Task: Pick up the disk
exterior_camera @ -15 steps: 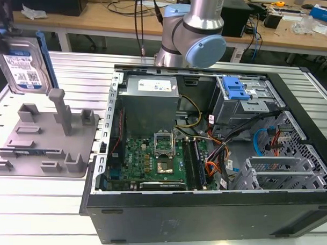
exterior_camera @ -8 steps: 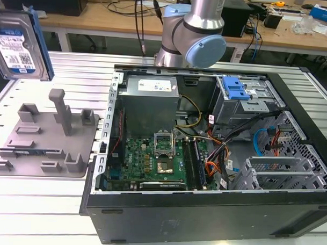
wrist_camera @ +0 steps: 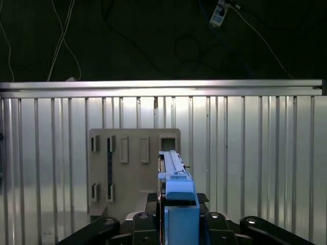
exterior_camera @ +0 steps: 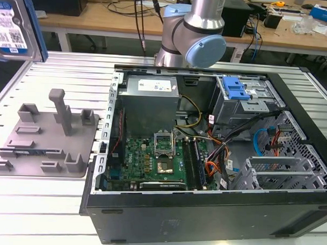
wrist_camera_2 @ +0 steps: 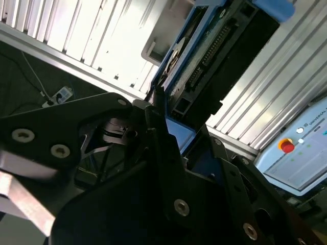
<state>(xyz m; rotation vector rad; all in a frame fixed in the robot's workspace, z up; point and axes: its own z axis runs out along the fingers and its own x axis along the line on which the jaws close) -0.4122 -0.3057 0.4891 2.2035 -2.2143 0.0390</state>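
Tool (wrist_camera: 176, 224) clamped on the disk (wrist_camera: 173, 168), held edge-on high above the grey fixture (wrist_camera: 134, 168) (12 o'clock); thin-edge grip could slip.

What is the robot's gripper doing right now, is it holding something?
Gripper: shut on the disk, which it holds lifted above the grey fixture on the slatted table.
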